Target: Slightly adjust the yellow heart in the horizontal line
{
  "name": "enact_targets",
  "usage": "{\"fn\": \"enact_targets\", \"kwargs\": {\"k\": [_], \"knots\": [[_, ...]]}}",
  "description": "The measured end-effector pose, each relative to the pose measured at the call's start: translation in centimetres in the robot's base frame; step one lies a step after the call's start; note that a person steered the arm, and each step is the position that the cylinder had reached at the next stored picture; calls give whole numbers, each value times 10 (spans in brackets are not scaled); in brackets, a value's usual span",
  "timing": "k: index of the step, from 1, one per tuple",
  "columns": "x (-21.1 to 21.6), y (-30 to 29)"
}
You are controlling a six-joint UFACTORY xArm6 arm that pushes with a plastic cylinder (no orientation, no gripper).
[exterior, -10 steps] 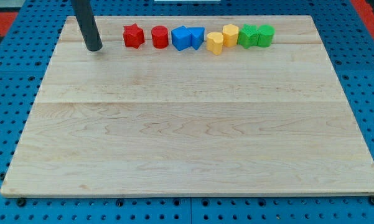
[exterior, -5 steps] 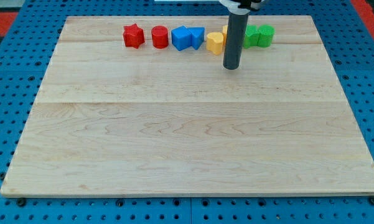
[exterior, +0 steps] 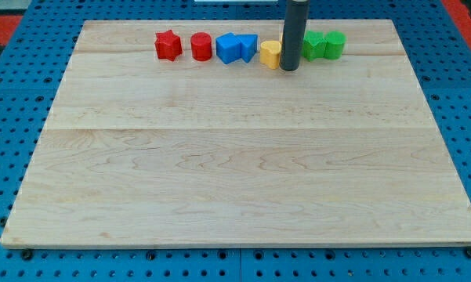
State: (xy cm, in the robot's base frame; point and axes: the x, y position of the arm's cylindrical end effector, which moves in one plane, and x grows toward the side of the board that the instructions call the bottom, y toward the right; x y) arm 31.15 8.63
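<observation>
Yellow heart: small matte block, rounded lobes, in the row along the top edge of the board. Landmark for all entries.
My tip: end of a plain dark rod with nothing to open, close or hold; just right of the heart, apparently touching.
Left of the heart: blue blocks, shapes unclear; red cylinder; red star.
Right: green blocks; the rod hides anything between.
Board: pale planked wood on blue pegboard.
</observation>
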Motion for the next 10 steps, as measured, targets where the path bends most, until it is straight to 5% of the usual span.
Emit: {"fn": "enact_targets", "kwargs": {"k": [10], "knots": [[-1, -24]]}}
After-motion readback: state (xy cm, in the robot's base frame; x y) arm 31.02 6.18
